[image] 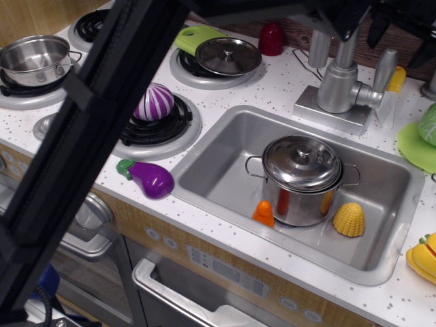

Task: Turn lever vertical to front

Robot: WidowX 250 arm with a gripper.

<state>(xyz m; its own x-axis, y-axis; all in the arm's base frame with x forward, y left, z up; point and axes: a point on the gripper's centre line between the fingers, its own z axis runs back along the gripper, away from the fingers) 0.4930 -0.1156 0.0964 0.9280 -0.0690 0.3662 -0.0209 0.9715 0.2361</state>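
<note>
The lever [383, 71] is a flat silver-grey paddle on a stub at the right side of the faucet base [337, 87]. It stands upright, leaning slightly right. My gripper [400, 35] is dark and partly cut off at the top right corner. It hangs just above the lever's tip without touching it. Two dark fingers [377, 28] show, standing apart with nothing between them.
The sink [225, 146] holds a lidded steel pot [302, 178], an orange piece [263, 213] and a yellow corn [349, 219]. A purple eggplant [148, 178] lies at the counter's front. My black arm [82, 122] crosses the left side diagonally.
</note>
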